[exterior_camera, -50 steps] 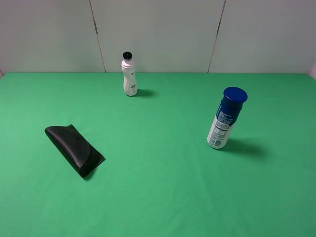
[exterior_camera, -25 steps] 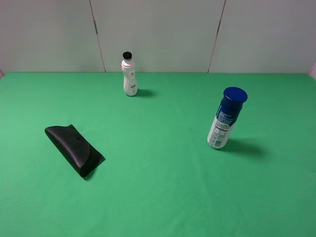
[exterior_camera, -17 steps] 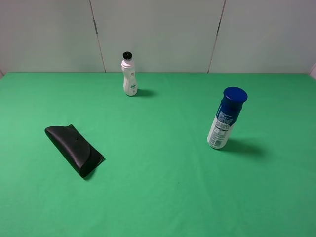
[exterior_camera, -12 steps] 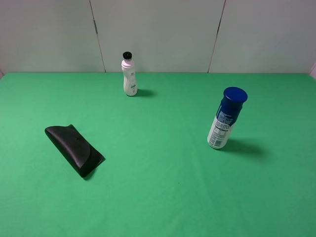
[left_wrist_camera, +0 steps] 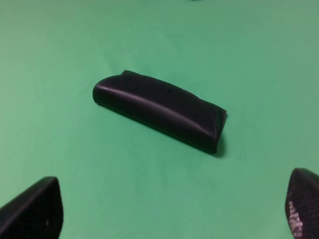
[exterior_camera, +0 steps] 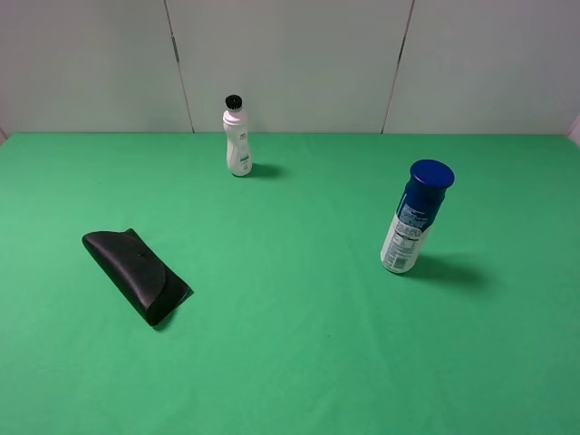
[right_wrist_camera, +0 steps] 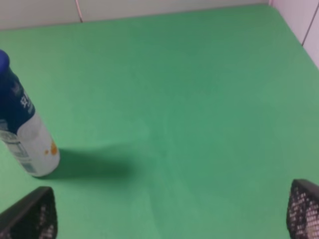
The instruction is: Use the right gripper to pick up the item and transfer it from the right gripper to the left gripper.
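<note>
progress on the task is at zero, as far as i can judge: the can (exterior_camera: 415, 217) stands upright on the green table (exterior_camera: 299, 362), on the right half of it in the high view, and nothing touches it. neither arm shows in the high view. the right gripper (right_wrist_camera: 167, 216) is spread wide; only the tips of its two fingers (right_wrist_camera: 303, 209) show in its wrist view, and between them is only bare table. the can is off to one side of those fingers there, well apart from them, so the gripper is not lined up with it. the left gripper (left_wrist_camera: 167, 214) is spread wide too and holds nothing; its camera looks at a black case (left_wrist_camera: 159, 109) lying flat on the table, apart from both fingers. a small white bottle (exterior_camera: 238, 138) stands at the far side of the table, well apart from the can. all steps are left to do, i think: the right gripper must come to the can, close on its body and lift it, then the left gripper must take hold and the right one let go
</note>
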Controlling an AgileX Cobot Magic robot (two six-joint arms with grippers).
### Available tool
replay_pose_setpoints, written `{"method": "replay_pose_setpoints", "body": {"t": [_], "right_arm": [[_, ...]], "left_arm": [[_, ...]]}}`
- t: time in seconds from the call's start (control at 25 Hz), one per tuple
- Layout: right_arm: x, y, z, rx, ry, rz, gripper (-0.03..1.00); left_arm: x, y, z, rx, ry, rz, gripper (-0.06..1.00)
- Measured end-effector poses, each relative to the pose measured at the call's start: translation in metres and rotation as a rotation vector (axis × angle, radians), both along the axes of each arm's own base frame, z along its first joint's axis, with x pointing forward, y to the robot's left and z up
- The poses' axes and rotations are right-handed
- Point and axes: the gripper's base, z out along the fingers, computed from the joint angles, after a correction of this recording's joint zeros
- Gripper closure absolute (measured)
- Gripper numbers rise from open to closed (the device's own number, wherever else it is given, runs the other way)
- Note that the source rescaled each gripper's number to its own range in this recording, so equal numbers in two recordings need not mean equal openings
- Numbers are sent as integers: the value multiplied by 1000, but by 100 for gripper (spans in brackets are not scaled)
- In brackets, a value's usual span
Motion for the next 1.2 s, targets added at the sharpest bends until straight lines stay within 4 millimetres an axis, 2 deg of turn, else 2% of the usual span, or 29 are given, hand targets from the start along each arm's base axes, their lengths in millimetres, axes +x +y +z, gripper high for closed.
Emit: {"method": "replay_pose_setpoints", "body": {"t": [0.16,0.56,0.64,0.8,1.0,1.2], "right_arm": [[25,-2,11,0,96,-5,-3],[124,-6,66,45,312,-4,-3],[146,-4,69,62,368,13,-3],[184,11,72,86,457,74,-3],[220,35,83,103,475,132,-3],[252,58,83,158,507,139,-3]], "left_arm": [[0,0,0,0,0,0,-6],[0,0,0,0,0,0,-6],[0,0,0,0,0,0,-6],[0,0,0,0,0,0,-6],[0,0,0,0,0,0,-6],[0,0,0,0,0,0,-6]]}}
